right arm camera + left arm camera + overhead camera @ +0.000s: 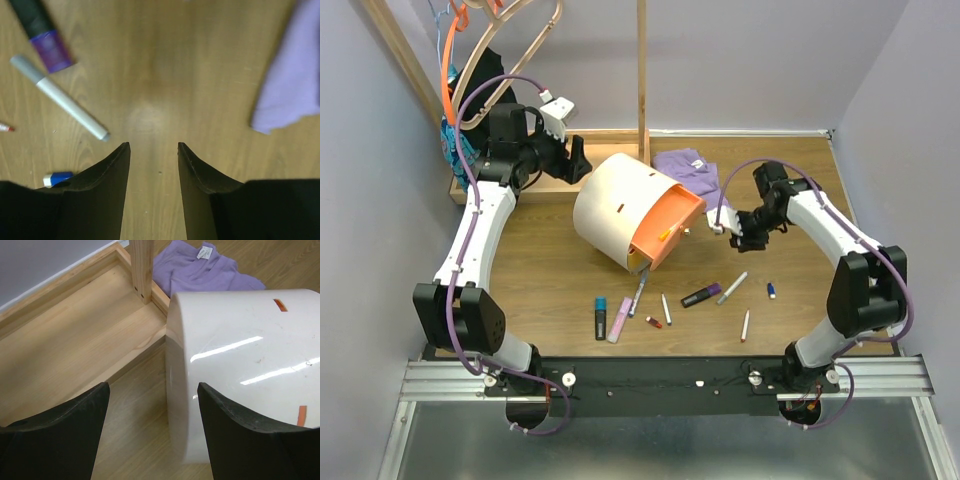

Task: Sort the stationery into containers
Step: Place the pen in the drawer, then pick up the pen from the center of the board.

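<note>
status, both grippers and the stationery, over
Left gripper open, empty, beside the drum. Right gripper open, empty, above the table. Stationery loose in front of drum; purple cloth behind it.

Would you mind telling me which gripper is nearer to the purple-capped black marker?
Right. The right gripper is open just beyond the purple-capped black marker, slightly to its right; the left gripper is much farther off, past the cream drum.

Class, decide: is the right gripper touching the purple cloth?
Apart. The right wrist view shows a wide gap between the right gripper and the purple cloth.
</note>
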`<state>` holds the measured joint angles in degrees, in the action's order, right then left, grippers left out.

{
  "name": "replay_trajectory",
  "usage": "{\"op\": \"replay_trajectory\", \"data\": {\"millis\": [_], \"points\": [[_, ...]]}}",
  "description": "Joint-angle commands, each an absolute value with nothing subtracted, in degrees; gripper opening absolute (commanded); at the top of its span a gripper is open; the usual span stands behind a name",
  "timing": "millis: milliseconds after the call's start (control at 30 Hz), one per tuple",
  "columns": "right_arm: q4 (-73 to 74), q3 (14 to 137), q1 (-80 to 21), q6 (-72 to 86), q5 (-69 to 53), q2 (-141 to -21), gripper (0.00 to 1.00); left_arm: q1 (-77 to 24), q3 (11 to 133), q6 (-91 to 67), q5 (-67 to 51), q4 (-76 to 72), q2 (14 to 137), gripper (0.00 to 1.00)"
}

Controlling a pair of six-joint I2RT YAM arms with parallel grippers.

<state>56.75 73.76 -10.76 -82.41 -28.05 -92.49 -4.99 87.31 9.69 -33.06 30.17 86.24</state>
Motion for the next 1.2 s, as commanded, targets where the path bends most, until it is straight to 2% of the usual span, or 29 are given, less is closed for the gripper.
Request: {"op": "replay_trajectory", "data": {"millis": [0, 367, 1033, 1133, 1167], "points": [[59.33, 68.82, -12.83, -98.07, -22.33, -92.63, 0.49, -5.27, 85.87, 10.81, -33.57, 31.81, 83.85, 0.81], [57.3, 62.58, -17.49, -103.09, -18.81, -96.94, 0.38, -5.27, 85.52, 11.95, -31.91, 32.78, 83.85, 0.81], [58.1, 54.93, -19.07, -106.17, -17.49, -94.92, 0.32, -5.27, 85.52, 12.22, -30.85, 32.78, 84.99, 0.82], [57.31, 54.32, -19.33, -105.82, -17.4, -95.36, 0.27, -5.27, 85.52, 11.87, -30.94, 32.52, 85.43, 0.82], [57.13, 54.32, -19.25, -105.82, -17.32, -95.8, 0.21, -5.27, 85.78, 11.78, -31.02, 32.52, 85.52, 0.82]]}}
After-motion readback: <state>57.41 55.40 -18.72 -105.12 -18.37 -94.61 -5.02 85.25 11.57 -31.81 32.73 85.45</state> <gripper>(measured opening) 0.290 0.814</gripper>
